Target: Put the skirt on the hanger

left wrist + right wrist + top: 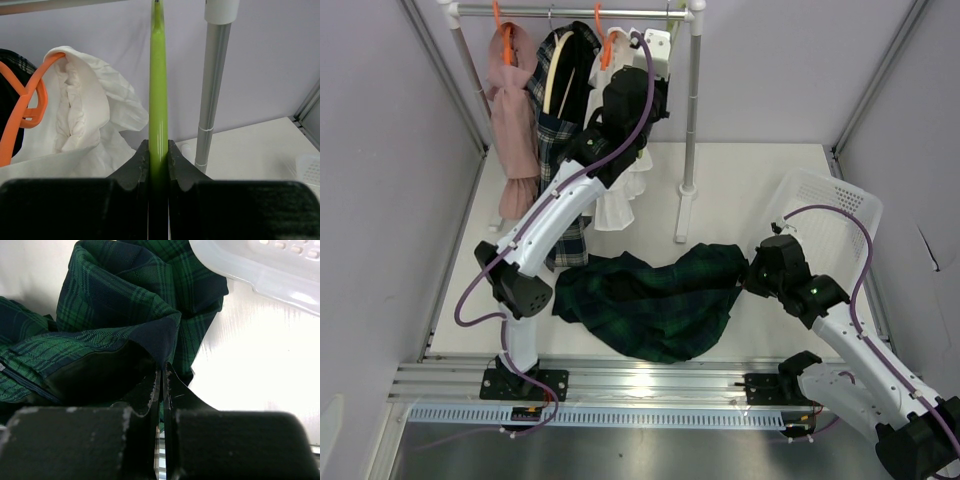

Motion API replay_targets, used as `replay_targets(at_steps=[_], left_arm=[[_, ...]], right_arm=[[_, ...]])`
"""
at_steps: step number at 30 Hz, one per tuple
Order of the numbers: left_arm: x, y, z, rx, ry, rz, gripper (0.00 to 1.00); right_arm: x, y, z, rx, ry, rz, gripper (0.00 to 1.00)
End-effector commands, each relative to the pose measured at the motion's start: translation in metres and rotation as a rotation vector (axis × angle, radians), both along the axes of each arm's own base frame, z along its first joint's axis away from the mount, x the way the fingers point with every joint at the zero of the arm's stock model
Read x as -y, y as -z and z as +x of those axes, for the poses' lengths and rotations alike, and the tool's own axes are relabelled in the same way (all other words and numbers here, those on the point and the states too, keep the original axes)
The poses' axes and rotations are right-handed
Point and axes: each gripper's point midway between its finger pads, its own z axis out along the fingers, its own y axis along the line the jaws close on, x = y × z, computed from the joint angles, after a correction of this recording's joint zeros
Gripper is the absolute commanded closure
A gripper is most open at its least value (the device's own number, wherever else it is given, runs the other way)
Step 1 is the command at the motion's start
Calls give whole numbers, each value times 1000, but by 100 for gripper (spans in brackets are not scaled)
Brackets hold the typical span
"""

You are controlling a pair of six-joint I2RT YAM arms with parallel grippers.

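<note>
The left tool clamps narrowly on the green hanger up by the rail, probably to lift it free. The right tool pinches the waist edge of the skirt, apparently holding an edge ready; the rest lies crumpled on the desk.

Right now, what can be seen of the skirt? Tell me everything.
The skirt is soft dark green tartan cloth with navy checks and a plain navy band along one edge. It lies crumpled in a loose heap on the white table, in front of the clothes rack. The right gripper is shut on the navy edge at the heap's right end, beside the white basket.
</note>
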Motion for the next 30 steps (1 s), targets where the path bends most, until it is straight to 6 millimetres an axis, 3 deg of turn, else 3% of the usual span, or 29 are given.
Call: replay_targets(at_steps=[1,5,6,7,14,19,23,25,30], left_arm=[[-21,-59,-25,100,-10,-86,100],[-23,-55,-34,76,20,-89,100],[-29,-65,-42,92,22,-108,100],[-27,-48,-40,64,23,-84,100],[-41,-59,-64,113,60,-98,100],[-41,-50,-78,95,111,-70,100],[-44,-41,-104,44,200,-45,100],[-45,-20,-114,0,230,-20,100],[-53,-1,-171,-62,402,9,100]], right_arm=[[0,-6,2,29,-12,-1,100],[1,-6,3,32,-11,0,100],[0,-6,3,32,-10,1,100],[0,-6,3,30,-12,5,100],[-1,-6,3,32,-14,5,100],[0,-6,3,32,-11,5,100],[-1,-6,4,31,-17,2,100],[-1,-9,4,32,-16,3,100],[-2,-16,4,41,-33,-3,100]])
